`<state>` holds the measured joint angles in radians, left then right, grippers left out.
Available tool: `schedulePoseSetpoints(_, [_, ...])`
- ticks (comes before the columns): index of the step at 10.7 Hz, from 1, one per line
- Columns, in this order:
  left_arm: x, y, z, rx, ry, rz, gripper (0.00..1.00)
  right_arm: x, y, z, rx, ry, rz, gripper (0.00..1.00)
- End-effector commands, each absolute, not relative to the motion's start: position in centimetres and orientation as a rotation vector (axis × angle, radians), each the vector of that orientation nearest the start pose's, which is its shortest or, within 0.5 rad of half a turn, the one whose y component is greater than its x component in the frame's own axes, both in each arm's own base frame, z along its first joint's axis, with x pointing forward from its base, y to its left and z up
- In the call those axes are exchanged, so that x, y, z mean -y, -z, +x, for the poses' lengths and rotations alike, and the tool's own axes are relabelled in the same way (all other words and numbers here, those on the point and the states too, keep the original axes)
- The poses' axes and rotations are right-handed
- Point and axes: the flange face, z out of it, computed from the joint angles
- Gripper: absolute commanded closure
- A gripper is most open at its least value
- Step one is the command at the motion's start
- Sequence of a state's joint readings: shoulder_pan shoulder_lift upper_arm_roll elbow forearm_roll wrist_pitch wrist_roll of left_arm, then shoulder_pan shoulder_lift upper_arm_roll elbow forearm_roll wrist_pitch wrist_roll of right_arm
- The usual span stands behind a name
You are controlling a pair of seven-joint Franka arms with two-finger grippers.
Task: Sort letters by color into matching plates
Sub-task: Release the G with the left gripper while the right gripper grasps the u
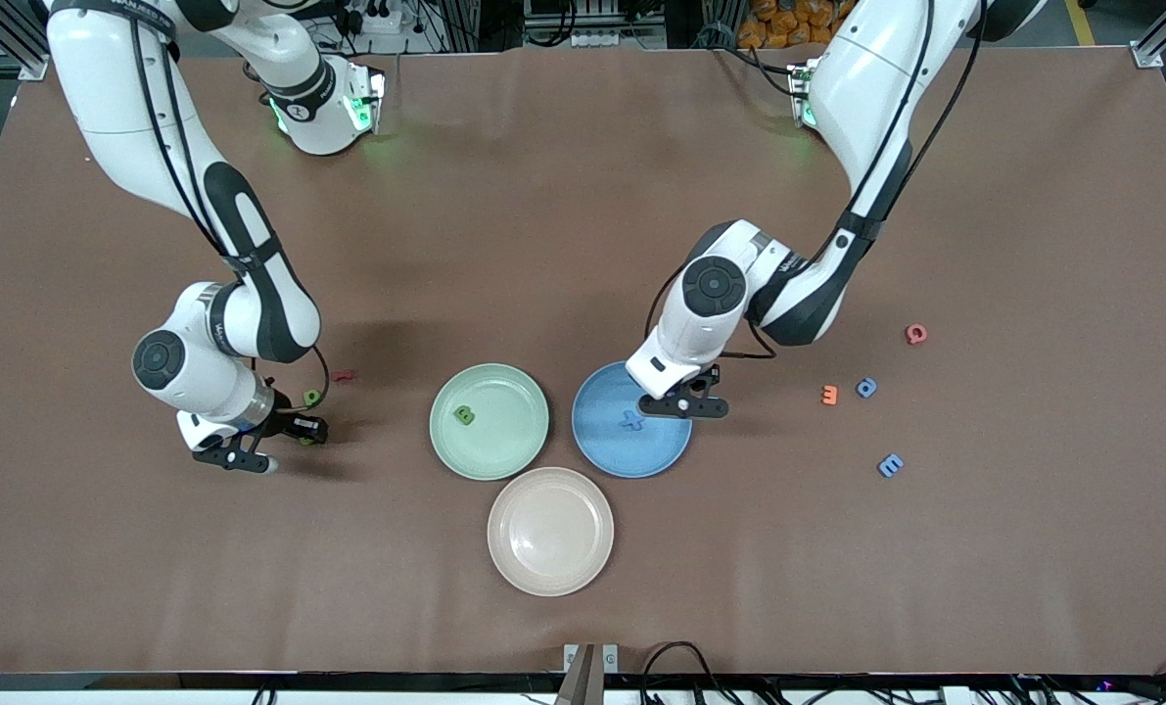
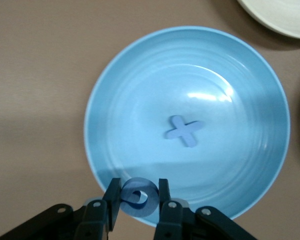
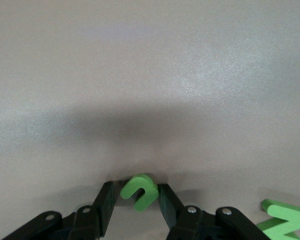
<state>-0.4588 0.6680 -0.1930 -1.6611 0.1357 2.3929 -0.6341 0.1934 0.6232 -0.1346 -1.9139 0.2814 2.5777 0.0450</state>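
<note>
Right gripper [image 3: 135, 196] is down at the table toward the right arm's end, jaws closing around a green letter [image 3: 138, 191]. Left gripper [image 2: 138, 196] hangs over the blue plate [image 2: 250, 165], jaws pinching a blue letter [image 2: 138, 196]; a blue plus sign [image 2: 184, 131] lies in that plate.

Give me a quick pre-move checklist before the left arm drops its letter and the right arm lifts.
1. Left gripper shut on a blue letter: ok.
2. Left gripper over the blue plate, at its rim: ok, but only just inside.
3. Blue plus already in the blue plate, apart from the drop spot: ok.
4. Right gripper has the green letter between its fingers: ok; firm grip: not yet.
5. Second green letter on the table beside the right gripper, apart from the fingers: ok.
6. Green plate holds one green letter, room left: ok.
</note>
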Motion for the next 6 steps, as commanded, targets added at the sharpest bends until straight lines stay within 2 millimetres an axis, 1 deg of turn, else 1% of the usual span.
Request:
schedulePoseSetpoints(1, [43.1,-22.2,56.9,-0.063,0.112,-3.201,1.00,-2.5,-17.3,63.0,-0.325,0.076,-3.041,0.56])
schedulePoseSetpoints(2, [43.2,-22.5,57.0,-0.069,0.119,-3.202,0.98,-2.3,-17.6,63.1,-0.329,0.083,-3.040,0.57])
schedulePoseSetpoints(3, [43.1,-22.4,56.9,-0.082,0.128,-3.192,0.01,-2.2,-17.7,63.1,-0.331,0.085,-3.039,0.58])
schedulePoseSetpoints(5, [42.1,-22.5,57.4,-0.095,0.131,-3.165,0.00,-2.1,-17.7,63.1,-0.334,0.085,-3.039,0.61])
schedulePoseSetpoints(6, [41.4,-22.3,57.6,-0.105,0.114,-3.136,0.00,-2.0,-17.6,63.1,-0.336,0.086,-3.039,0.61])
